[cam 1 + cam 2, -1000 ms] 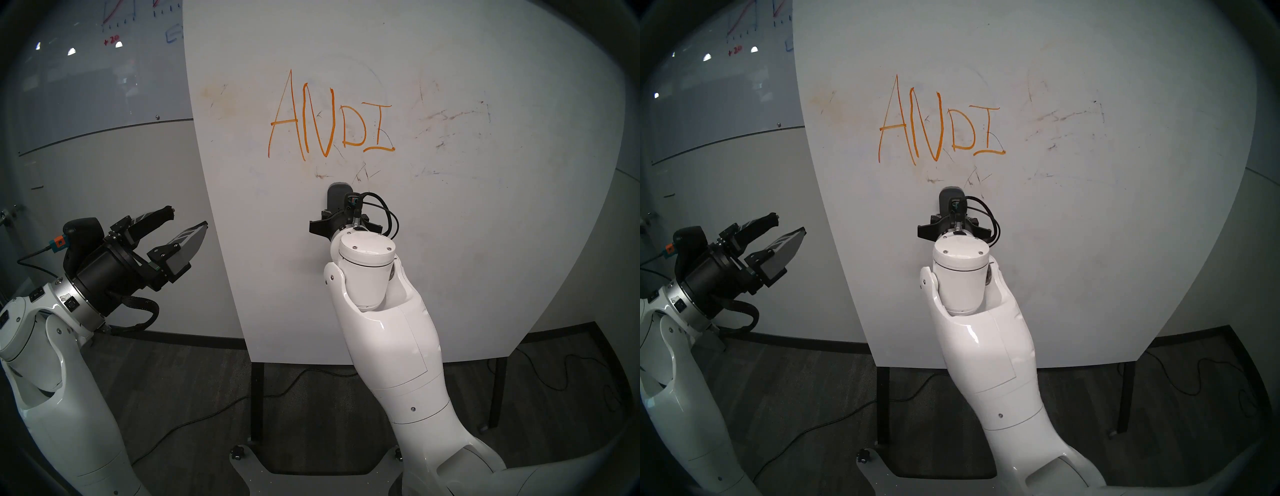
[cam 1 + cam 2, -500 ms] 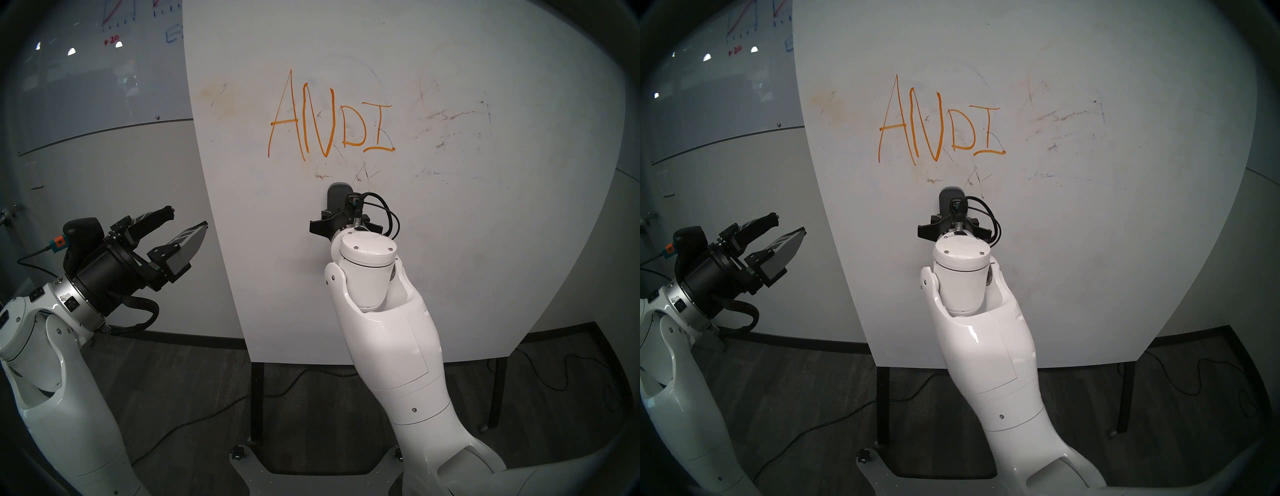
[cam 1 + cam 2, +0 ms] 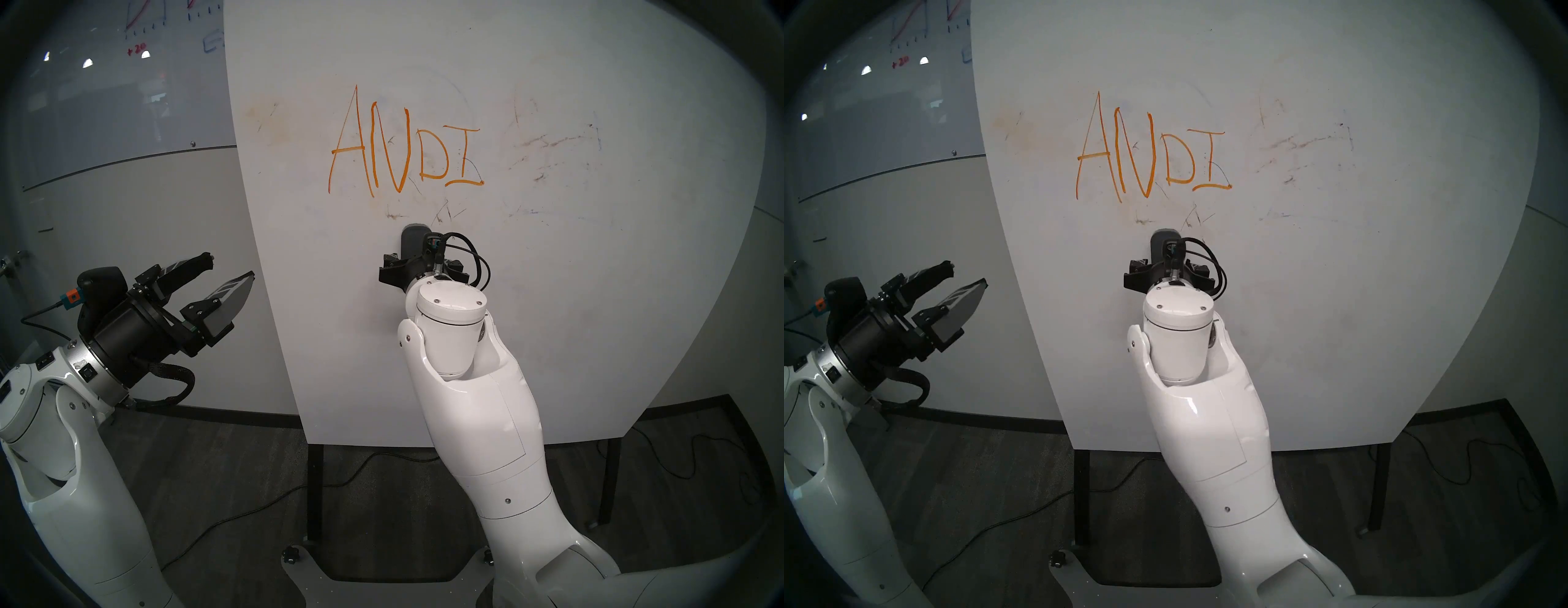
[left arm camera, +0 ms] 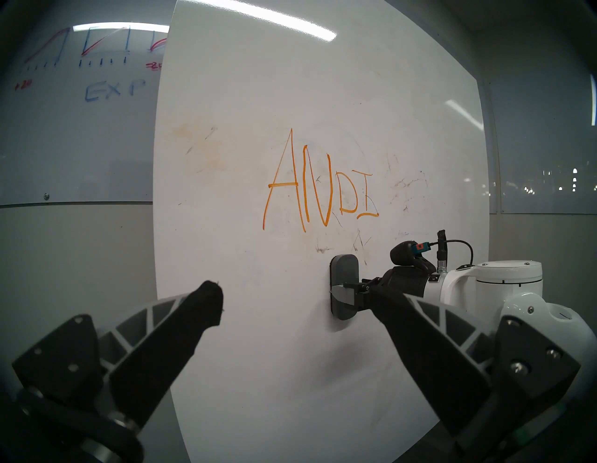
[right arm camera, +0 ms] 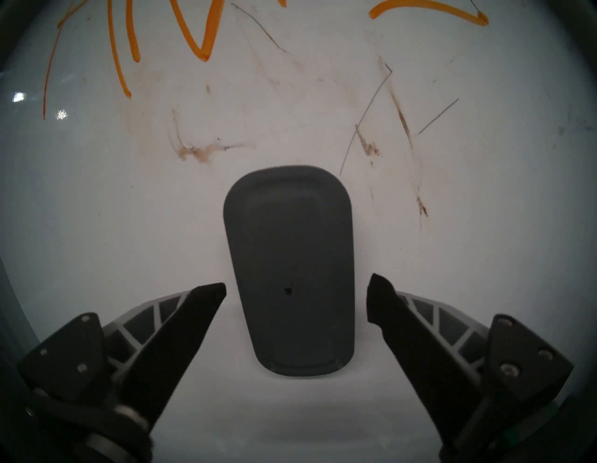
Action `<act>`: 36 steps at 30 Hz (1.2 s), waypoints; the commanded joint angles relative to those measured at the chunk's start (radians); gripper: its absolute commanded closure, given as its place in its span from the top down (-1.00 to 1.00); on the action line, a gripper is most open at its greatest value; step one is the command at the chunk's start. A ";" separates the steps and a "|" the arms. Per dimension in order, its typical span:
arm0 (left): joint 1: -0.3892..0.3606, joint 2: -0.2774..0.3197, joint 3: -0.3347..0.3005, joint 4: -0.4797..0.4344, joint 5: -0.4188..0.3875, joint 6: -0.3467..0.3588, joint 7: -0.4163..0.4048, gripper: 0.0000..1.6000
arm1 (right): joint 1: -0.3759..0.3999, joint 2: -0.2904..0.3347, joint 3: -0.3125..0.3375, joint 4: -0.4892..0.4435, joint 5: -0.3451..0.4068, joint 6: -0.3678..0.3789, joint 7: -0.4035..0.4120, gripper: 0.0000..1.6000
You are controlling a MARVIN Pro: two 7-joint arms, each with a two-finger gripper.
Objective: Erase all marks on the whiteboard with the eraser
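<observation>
Although the right gripper point(image 5: 296, 287) stands squarely at the eraser point(image 5: 289, 271), no erasing is in evidence: the marks point(image 3: 403, 148), orange letters reading ANDI, remain whole and unsmeared on the whiteboard point(image 3: 594, 318). The eraser sits flat against the board face, upright, just below the lettering and apart from it, among faint brown smudges and thin grey scratches. In the right wrist view the two fingers point(image 5: 181, 323) flank the eraser with a clear gap on each side, so the jaws stand released and nothing is grasped; the eraser appears to cling to the board unaided. The left gripper point(image 3: 231, 271) hangs off the board's left edge, jaws spread and empty, taking no part. Judged against the task, every stroke is still to be wiped, and the eraser must first be taken in hand. Compared with the earlier head views, the board, the lettering and the eraser's position are unchanged, and neither arm has shifted noticeably. The one difference lies at the right gripper: its black finger bases, previously drawn in beside the eraser, now sit wider and slightly raised, which indicates the jaws have opened within the last half second.
</observation>
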 commanded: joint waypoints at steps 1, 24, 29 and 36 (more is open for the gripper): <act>0.000 0.002 0.002 -0.016 -0.002 0.001 0.002 1.00 | 0.036 -0.012 -0.007 -0.001 -0.002 -0.014 0.007 1.00; 0.000 0.002 0.003 -0.016 -0.002 0.001 0.002 1.00 | 0.056 -0.032 -0.007 0.049 -0.012 -0.033 -0.009 -1.00; 0.000 0.002 0.002 -0.016 -0.002 0.001 0.002 1.00 | 0.063 -0.031 -0.005 0.044 -0.014 -0.038 -0.012 -1.00; 0.000 0.002 0.002 -0.016 -0.001 0.002 0.002 1.00 | 0.090 -0.028 0.004 0.046 -0.015 -0.042 -0.010 -1.00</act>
